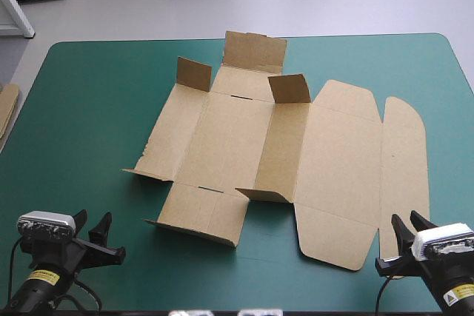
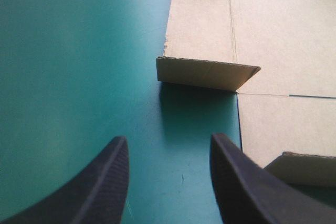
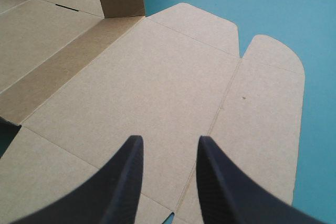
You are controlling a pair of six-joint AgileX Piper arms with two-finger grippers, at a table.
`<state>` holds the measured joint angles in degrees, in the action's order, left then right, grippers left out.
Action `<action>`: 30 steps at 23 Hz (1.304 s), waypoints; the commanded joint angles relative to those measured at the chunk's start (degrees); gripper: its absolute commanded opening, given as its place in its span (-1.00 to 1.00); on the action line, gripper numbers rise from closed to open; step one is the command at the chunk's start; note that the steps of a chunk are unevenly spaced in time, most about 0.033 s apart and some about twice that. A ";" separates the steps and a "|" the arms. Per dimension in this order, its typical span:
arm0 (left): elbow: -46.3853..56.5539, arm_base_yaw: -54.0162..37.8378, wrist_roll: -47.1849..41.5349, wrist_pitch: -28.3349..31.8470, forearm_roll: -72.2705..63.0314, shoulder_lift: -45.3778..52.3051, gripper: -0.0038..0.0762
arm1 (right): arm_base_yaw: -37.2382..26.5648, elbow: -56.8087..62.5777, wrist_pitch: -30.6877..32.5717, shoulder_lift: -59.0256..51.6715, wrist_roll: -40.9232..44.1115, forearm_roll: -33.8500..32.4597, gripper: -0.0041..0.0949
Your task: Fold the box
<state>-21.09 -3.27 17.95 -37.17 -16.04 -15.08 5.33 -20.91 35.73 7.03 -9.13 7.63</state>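
The brown box lies as a cut sheet in the middle of the teal-green table, mostly flat. Three small flaps at its far side stand up, one of them at the far middle. The lid panel and its rounded tuck flap lie flat on the right. My left gripper is open near the front left, short of the box. In the left wrist view my left gripper faces a low raised flap. My right gripper hangs open at the box's near right corner. In the right wrist view my right gripper is over the lid panel.
An edge of more brown board shows at the table's left edge. Bare teal-green cover lies left of the box and along the front edge between the two arms.
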 commanded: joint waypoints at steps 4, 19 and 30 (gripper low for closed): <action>-1.46 0.17 -0.37 4.29 -0.88 -0.93 -0.04 | 0.08 -1.51 -4.44 1.21 -0.29 -0.06 -0.27; -8.60 0.17 -4.01 7.70 -1.24 -12.02 -0.01 | 0.08 -2.90 -4.07 6.80 -0.29 -0.06 -0.23; -29.17 0.17 -3.32 3.39 -6.47 -42.34 -0.01 | 0.08 -6.82 -4.67 18.08 0.42 0.54 -0.22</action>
<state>-43.46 -3.27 14.53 -35.06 -19.95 -50.81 5.33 -24.87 35.09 22.44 -8.75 7.63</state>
